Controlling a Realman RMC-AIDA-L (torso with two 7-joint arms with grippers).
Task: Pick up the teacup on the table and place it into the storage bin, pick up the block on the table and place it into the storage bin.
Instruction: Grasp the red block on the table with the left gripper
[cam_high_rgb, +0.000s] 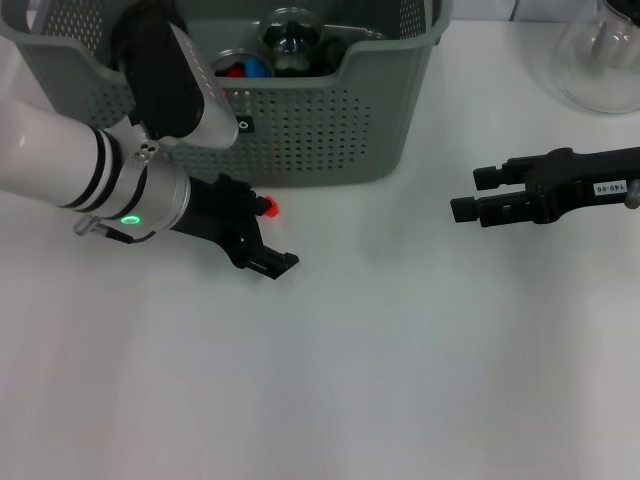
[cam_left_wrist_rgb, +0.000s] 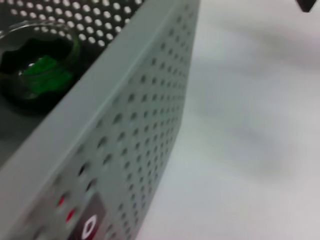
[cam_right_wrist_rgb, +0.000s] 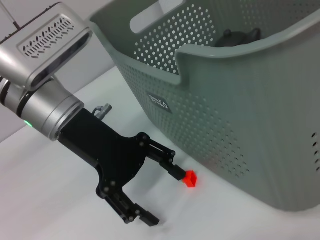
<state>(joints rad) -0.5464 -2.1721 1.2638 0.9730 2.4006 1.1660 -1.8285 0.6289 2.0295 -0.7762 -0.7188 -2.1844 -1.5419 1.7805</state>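
The block step is judged to be in hand. The left tool (cam_high_rgb: 268, 236) is held low over the tabletop (cam_high_rgb: 400, 380) with its fingers spread wide and nothing gripped; the small red block (cam_right_wrist_rgb: 190, 178) lies at the tip of one finger, just outside the gap, close against the front wall of the storage bin (cam_high_rgb: 330, 130). The fingers must next be set around the block and closed. The right tool (cam_high_rgb: 466, 195) is parked well apart; it is open.
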